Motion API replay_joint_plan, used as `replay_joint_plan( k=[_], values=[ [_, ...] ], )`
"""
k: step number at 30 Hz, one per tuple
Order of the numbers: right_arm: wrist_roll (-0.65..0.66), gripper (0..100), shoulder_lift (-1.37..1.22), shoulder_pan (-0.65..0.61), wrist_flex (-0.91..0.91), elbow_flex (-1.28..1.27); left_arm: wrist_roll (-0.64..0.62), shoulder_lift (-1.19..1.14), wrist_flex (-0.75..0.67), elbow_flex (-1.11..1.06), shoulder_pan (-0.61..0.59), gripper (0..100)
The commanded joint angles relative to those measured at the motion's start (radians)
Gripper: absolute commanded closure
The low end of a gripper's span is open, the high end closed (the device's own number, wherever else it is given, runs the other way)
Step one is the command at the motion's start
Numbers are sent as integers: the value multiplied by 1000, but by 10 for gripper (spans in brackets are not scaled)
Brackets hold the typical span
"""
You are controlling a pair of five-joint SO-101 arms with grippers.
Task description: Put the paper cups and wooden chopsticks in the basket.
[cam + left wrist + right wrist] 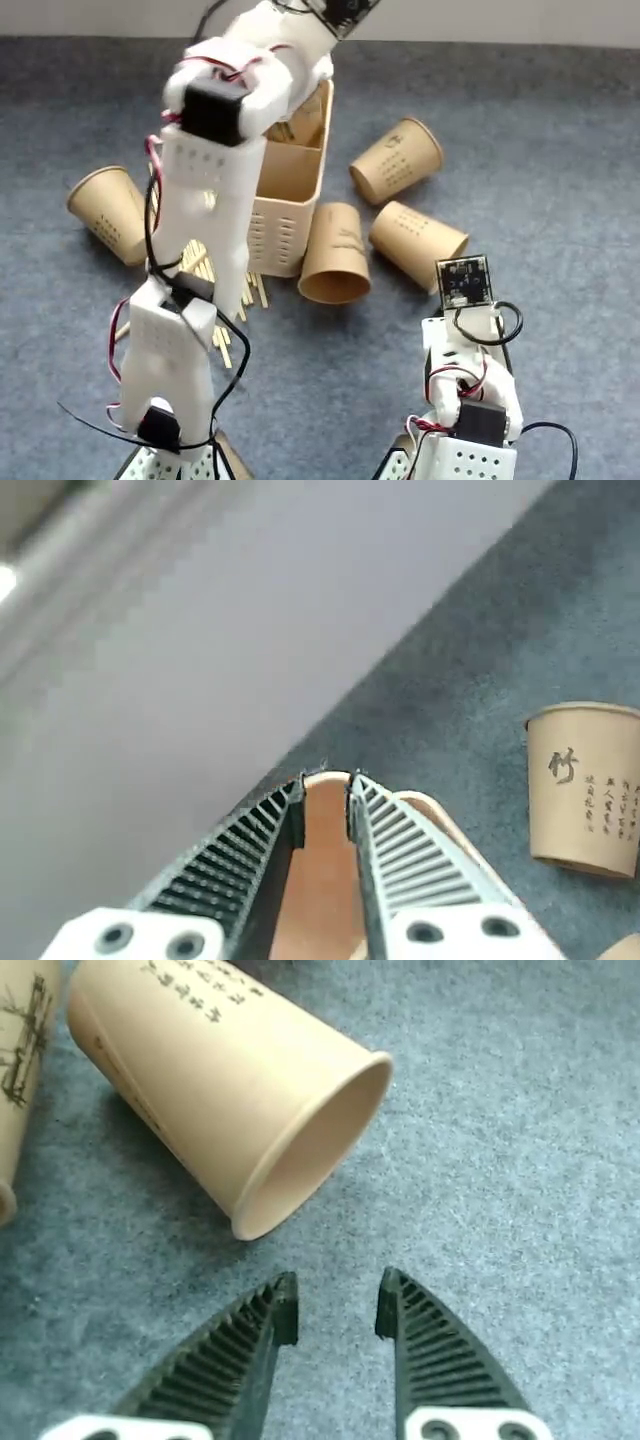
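Note:
My left gripper point(327, 805) hangs over the tan slatted basket point(285, 215), slightly open, and holds a paper cup between its fingertips. The left arm point(215, 170) covers much of the basket. One paper cup point(397, 160) lies on its side right of the basket and appears again point(585, 790) beside the gripper. Two more cups lie near the basket's front right point(335, 255) point(418, 245), and another lies at the left point(110, 210). Wooden chopsticks point(222, 285) lie on the mat under the left arm. My right gripper point(335, 1305) is open just short of a cup's mouth point(300, 1130).
A grey felt mat point(560, 150) covers the table. The right arm point(465, 350) sits at the front right, its camera next to the nearest cup. A pale wall point(200, 610) rises behind the far edge.

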State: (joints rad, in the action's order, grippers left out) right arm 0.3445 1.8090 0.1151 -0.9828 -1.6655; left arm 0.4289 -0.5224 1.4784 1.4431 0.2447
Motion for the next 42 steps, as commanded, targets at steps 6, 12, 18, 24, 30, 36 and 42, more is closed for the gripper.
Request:
replay_joint_plan(
  k=[6,12,18,24,30,36,42],
  values=[
    [0,854,5,-10,-2,-136,-11,85,166,219,19,892],
    [0,854,2,-4,-5,-136,-209,67,290,199,-386,892],
    [-5,854,2,73,-4,-48,-315,8,293,-140,-757,892],
    [-92,854,-124,77,-209,438,-273,10,290,-527,-800,893],
    [-296,854,-719,22,-239,786,-322,53,288,-659,-797,891],
    [-601,854,-1113,-191,-44,866,-316,65,288,-679,-802,891],
    [-661,853,-1178,-220,81,846,-315,71,279,-677,-832,891]
  ],
)
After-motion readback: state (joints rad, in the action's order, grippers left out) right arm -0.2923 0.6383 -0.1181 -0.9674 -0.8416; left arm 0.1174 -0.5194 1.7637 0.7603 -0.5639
